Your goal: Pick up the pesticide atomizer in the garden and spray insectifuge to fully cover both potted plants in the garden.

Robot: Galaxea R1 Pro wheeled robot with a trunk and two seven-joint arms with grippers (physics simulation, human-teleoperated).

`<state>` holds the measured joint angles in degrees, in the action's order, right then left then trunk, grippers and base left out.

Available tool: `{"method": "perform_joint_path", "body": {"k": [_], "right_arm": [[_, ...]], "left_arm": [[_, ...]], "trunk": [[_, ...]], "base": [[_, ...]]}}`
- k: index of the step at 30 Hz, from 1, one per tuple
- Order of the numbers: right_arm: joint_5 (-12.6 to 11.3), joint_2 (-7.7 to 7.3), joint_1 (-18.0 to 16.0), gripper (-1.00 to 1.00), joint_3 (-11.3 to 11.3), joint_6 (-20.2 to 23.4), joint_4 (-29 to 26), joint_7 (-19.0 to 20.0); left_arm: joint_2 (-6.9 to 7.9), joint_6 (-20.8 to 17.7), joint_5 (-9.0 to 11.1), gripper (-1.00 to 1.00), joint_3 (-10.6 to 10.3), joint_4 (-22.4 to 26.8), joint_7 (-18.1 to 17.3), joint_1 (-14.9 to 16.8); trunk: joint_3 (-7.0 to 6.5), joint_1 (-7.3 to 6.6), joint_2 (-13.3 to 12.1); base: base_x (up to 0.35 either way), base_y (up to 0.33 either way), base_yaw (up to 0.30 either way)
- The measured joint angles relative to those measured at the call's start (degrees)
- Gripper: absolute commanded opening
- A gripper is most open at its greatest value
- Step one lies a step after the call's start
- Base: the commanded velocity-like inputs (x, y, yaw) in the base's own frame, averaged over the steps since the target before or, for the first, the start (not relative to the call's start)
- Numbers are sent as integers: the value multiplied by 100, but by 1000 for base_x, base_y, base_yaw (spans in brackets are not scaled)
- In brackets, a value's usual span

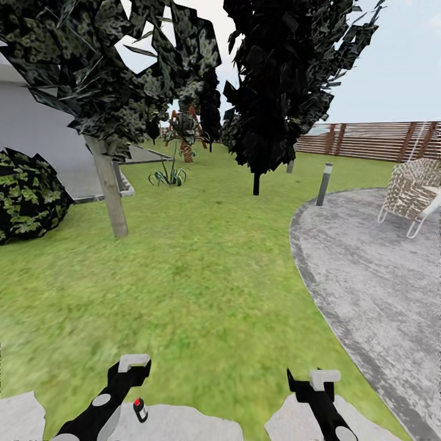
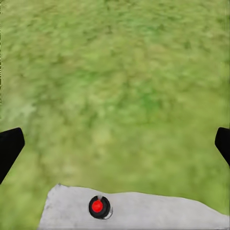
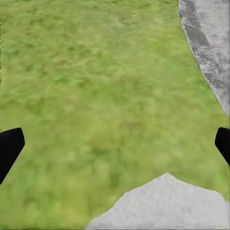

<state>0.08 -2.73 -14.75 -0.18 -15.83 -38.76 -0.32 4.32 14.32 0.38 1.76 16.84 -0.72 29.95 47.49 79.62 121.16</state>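
I have the pesticide atomizer (image 1: 140, 409) standing on a pale stepping stone (image 1: 177, 424) just beside my left gripper (image 1: 133, 364), toward the robot's midline from it and slightly nearer the base. The left wrist view looks almost straight down on its red cap (image 2: 97, 206), which sits on the stone (image 2: 143, 211) just back from the stone's grass-side edge. So its long axis is upright, though the head view suggests a slight lean I can't confirm. The left fingers (image 2: 9, 151) are spread wide with nothing between them; the right gripper (image 1: 323, 380) shows its fingers (image 3: 9, 149) equally spread over bare lawn (image 3: 96, 96) and a second stone (image 3: 167, 206). My left arm is clearly the nearer one; the right gripper is well apart from the bottle. I judge the pick needs the left hand drawn back and inward, then lowered so the fingers close on the body below the cap. I can't pick out the small grey-potted rosettes among the trees (image 1: 269, 92) ahead.
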Motion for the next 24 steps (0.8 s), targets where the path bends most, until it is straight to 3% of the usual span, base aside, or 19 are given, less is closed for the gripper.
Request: {"method": "perform_joint_path", "body": {"k": [15,24], "right_arm": [[-7,9,-5,100,7,-1,43,0],[-8,8,-4,100,9,2,38,0]], "left_arm": [[-8,0,-3,100,-7,-8,0,1],[-14,0,-11,100,-12,-6,0,4]], "trunk": [[0,-2,0],[-10,-2,0]], "base": [[-18,301,-14],[-21,112,-249]]}}
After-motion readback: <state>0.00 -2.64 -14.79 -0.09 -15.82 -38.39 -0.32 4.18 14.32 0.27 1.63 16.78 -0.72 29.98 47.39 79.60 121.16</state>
